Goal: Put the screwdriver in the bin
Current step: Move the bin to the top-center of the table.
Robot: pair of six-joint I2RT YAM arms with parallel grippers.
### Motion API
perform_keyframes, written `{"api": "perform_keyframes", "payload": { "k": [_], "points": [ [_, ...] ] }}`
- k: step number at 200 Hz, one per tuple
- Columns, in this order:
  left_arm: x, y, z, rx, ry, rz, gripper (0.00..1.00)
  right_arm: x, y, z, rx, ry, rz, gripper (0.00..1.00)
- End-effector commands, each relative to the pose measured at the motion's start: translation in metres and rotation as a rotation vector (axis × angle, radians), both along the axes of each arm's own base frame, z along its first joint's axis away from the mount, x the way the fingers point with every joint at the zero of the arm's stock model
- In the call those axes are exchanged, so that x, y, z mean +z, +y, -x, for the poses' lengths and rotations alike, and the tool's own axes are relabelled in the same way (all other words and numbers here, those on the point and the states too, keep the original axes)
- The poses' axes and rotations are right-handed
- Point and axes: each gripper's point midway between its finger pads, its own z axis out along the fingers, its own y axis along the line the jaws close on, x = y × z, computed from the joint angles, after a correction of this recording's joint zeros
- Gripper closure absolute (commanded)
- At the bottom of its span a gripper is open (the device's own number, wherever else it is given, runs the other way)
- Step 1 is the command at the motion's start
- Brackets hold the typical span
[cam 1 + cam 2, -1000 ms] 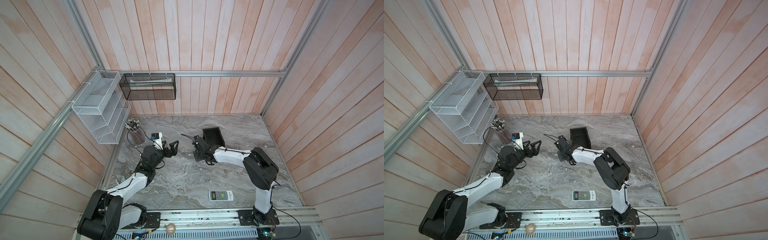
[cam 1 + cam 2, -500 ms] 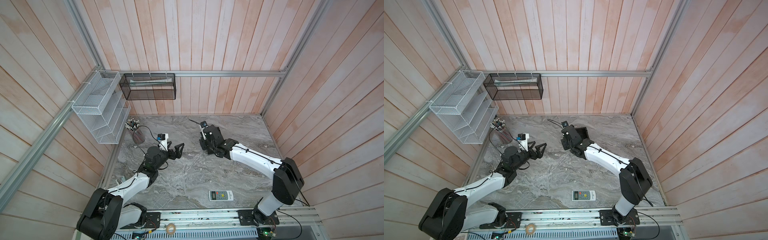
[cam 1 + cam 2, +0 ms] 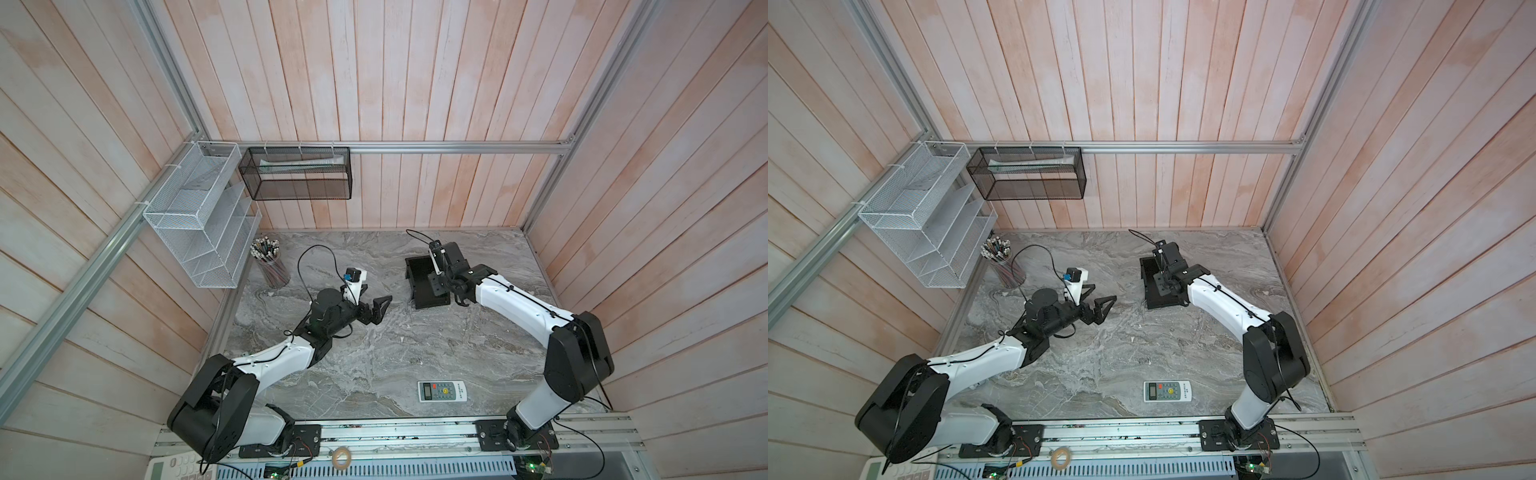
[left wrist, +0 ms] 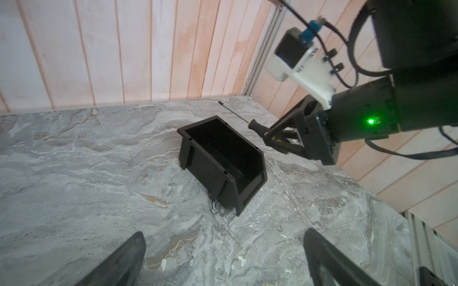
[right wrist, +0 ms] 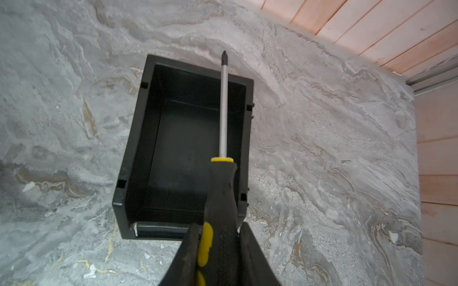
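Alignment with the bin is explaining the pose. The right gripper is holding the screwdriver above the bin's opening and lengthwise along it, so a release would likely drop it inside rather than across a wall. The handle is hanging over the bin's low front lip. The shaft is running close to one long wall, and the tip is appearing to extend past the rim of the back wall. Since the tool is sitting raised over the bin, I am taking that overhang as partly a matter of viewing angle. Nothing is lying inside the bin.

The right jaws are standing narrowly apart, clamping the black-and-yellow handle near its rear end and touching nothing else, which is leaving the shaft free. The left gripper is hovering well away from the bin on its opposite long side, jaws spread wide and holding nothing, probably to leave room. Shifting toward the bin's middle and lowering a little before letting go is looking wise, as the shaft is risking the nearby wall.
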Motion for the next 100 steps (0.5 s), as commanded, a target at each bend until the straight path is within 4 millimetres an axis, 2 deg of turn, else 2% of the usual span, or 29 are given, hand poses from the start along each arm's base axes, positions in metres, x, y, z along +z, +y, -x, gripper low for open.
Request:
{"api": "perform_keyframes", "payload": {
  "k": [1,52,100],
  "points": [
    [0.000,-0.011,-0.001,-0.035,-0.030,-0.045,0.00,-0.015,0.010,0.005,0.081,0.081,0.034,0.98],
    [-0.010,-0.022,0.001,-0.060,-0.034,-0.093,0.00,-0.046,0.029,-0.003,0.236,0.170,0.095,0.98],
    [-0.012,-0.024,0.001,-0.061,-0.039,-0.102,0.00,-0.059,0.037,-0.018,0.290,0.184,0.159,0.98]
  ]
}}
